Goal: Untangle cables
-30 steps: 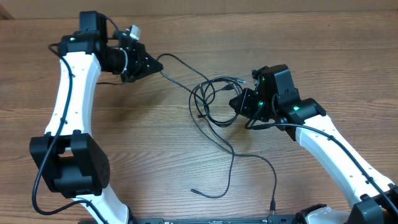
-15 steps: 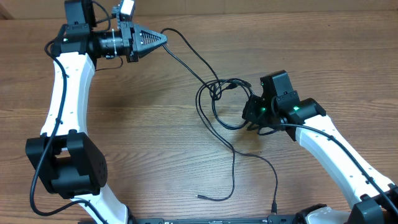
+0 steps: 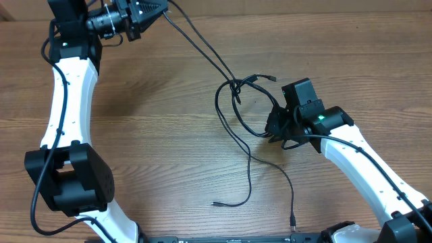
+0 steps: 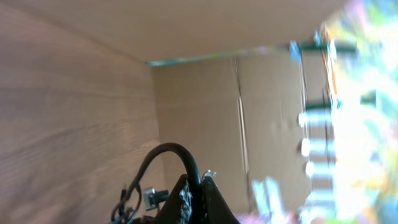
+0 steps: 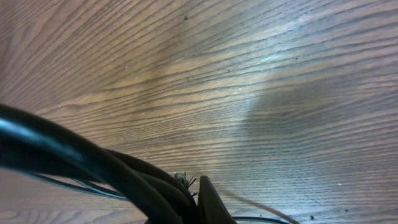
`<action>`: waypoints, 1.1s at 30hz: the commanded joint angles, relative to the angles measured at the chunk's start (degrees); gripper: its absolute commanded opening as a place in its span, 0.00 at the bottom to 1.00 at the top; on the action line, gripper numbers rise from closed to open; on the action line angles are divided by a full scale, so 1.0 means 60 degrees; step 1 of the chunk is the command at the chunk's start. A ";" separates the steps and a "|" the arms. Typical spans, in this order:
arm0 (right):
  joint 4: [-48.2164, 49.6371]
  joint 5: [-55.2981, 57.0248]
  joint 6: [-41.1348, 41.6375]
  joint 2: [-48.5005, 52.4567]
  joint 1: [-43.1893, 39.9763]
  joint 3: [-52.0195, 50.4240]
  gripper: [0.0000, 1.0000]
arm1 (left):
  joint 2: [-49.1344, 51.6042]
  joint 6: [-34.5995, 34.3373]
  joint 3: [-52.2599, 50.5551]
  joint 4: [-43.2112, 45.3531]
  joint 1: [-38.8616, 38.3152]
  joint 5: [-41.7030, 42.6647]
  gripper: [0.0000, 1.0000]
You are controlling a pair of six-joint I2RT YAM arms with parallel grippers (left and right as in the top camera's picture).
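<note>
The cables (image 3: 233,108) lie as thin black loops at mid-table, with a small plug (image 3: 270,78) at the top of the tangle. One strand (image 3: 199,44) runs tight up and left from the loops to my left gripper (image 3: 160,7), which is shut on it at the far edge. In the left wrist view that cable (image 4: 169,151) arches out from between the closed fingertips of the left gripper (image 4: 198,182). My right gripper (image 3: 273,126) is shut on the tangle's right side. In the right wrist view thick strands (image 5: 93,168) fill the closed right gripper (image 5: 194,185).
Two loose cable tails trail toward the near edge, one ending in a tip (image 3: 214,202) and one in a plug (image 3: 293,221). The wooden table (image 3: 169,135) shows around them. A cardboard wall (image 4: 205,106) stands behind the left gripper.
My left gripper has lifted and swung toward the far left corner, drawing its strand tight. The loops have shifted and stretched. My right gripper has moved slightly right, then held.
</note>
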 commanded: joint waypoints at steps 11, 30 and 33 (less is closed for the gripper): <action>-0.0200 0.0579 -0.0051 0.0011 -0.0029 -0.0047 0.04 | -0.0127 0.1993 0.0178 -0.8386 -0.0452 -0.6302 0.66; -0.0157 0.0503 -0.0550 0.0011 -0.0029 -0.0047 0.04 | -0.0025 0.5308 0.0178 -0.8437 -0.4870 -0.9224 0.68; -0.0127 0.0419 -0.0550 0.0011 -0.0029 -0.0047 0.04 | 0.0120 0.4320 0.0175 -0.8280 -0.5184 -0.9220 0.58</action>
